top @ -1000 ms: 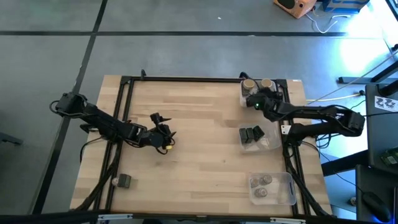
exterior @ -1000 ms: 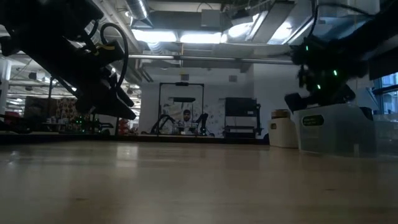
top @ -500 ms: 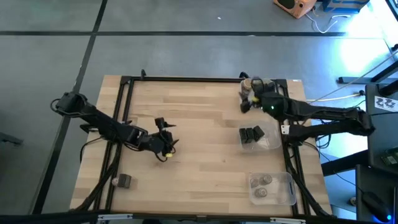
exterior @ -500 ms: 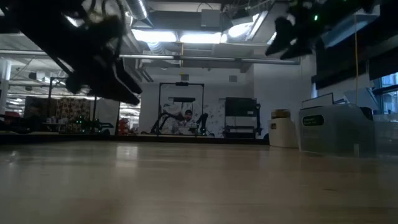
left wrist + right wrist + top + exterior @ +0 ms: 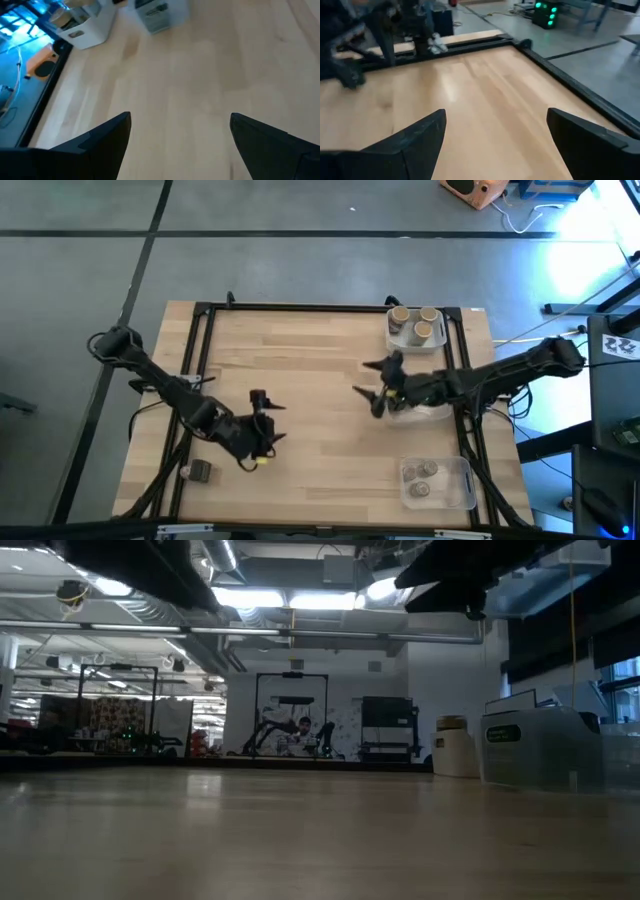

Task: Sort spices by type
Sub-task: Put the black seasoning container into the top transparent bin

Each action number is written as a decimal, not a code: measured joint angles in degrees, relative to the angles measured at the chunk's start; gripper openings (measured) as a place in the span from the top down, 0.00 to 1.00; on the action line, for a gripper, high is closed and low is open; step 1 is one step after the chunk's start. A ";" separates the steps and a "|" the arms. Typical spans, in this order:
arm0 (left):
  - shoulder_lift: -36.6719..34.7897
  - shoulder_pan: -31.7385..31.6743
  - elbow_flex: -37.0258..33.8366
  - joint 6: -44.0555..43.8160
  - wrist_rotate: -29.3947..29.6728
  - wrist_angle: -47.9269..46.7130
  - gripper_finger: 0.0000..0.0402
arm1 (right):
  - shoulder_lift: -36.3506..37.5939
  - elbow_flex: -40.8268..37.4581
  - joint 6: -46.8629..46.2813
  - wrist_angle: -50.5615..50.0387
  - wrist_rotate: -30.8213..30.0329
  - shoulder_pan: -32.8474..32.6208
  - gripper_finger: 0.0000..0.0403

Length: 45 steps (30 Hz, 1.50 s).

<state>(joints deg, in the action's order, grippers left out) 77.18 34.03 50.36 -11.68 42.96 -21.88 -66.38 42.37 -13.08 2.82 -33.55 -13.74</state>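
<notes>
Three tan-topped jars [image 5: 417, 323] stand in a white tray [image 5: 392, 332] at the far right. Small silver spices [image 5: 420, 478] lie in a clear tray [image 5: 466, 483] at the near right. One dark grey block [image 5: 200, 471] rests on the table near its near left corner. My left gripper [image 5: 266, 421] hangs open and empty over the left half of the table, right of that block. My right gripper [image 5: 366, 386] is open and empty above the table's middle right. Its arm covers a second clear tray [image 5: 432, 412] and hides what lies in it.
A black frame [image 5: 300, 307] runs along the table's edges. Bare wood [image 5: 320, 370] lies between the two grippers. The low view shows the white tray [image 5: 455, 750] and a clear tray [image 5: 540, 748] at the right, with both arms high above the table.
My right gripper has come away from the white tray at the far right, moving toward the table's middle and near edge while rising and tipping from pointing down to nearly level. My left gripper has risen and drifted toward the near edge. Both carry nothing.
</notes>
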 joint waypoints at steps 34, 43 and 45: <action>17.72 19.25 28.72 -90.18 -43.34 -68.17 0.19 | -18.01 -0.02 -10.70 20.31 11.16 -7.86 0.15; 17.73 21.53 24.57 -97.61 -48.38 -63.44 0.19 | -18.51 -0.02 -10.62 21.11 10.66 -9.66 0.15; 17.73 22.32 23.72 -99.70 -49.00 -60.50 0.19 | -18.51 -0.02 -10.62 21.11 10.72 -9.73 0.15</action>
<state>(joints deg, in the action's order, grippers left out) 94.91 56.35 74.07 -111.38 -6.04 -82.38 -84.88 42.35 -23.70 23.92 -22.83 -23.46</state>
